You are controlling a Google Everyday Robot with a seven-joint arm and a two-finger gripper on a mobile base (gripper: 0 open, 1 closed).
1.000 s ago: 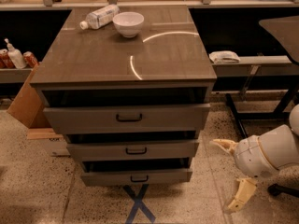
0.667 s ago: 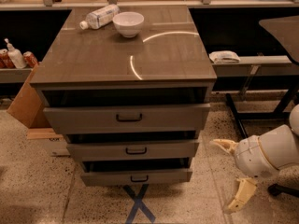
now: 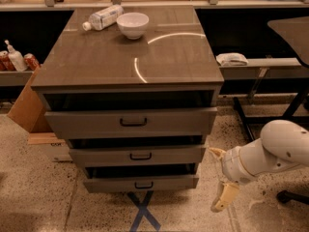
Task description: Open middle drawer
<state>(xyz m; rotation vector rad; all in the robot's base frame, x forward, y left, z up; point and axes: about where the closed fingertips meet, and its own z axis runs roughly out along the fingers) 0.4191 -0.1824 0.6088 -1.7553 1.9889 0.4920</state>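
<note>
The claw [image 3: 218, 177] hangs with fingers spread wide — gripping nothing — low, just right of the middle drawer [image 3: 104, 156], apart from its dark handle [image 3: 140, 156].

The gripper [image 3: 220, 177], fingers spread, hangs at lower right, just beside the drawers. Bare floor [image 3: 43, 202] along the bottom of the frame leaves the middle drawer [image 3: 183, 154] front reachable. A box [image 3: 24, 105] crowds the left side.

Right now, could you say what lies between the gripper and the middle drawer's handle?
In the camera view, nothing: the open gripper hangs right of the cabinet, with only floor and the front of the middle drawer before its handle.
</note>
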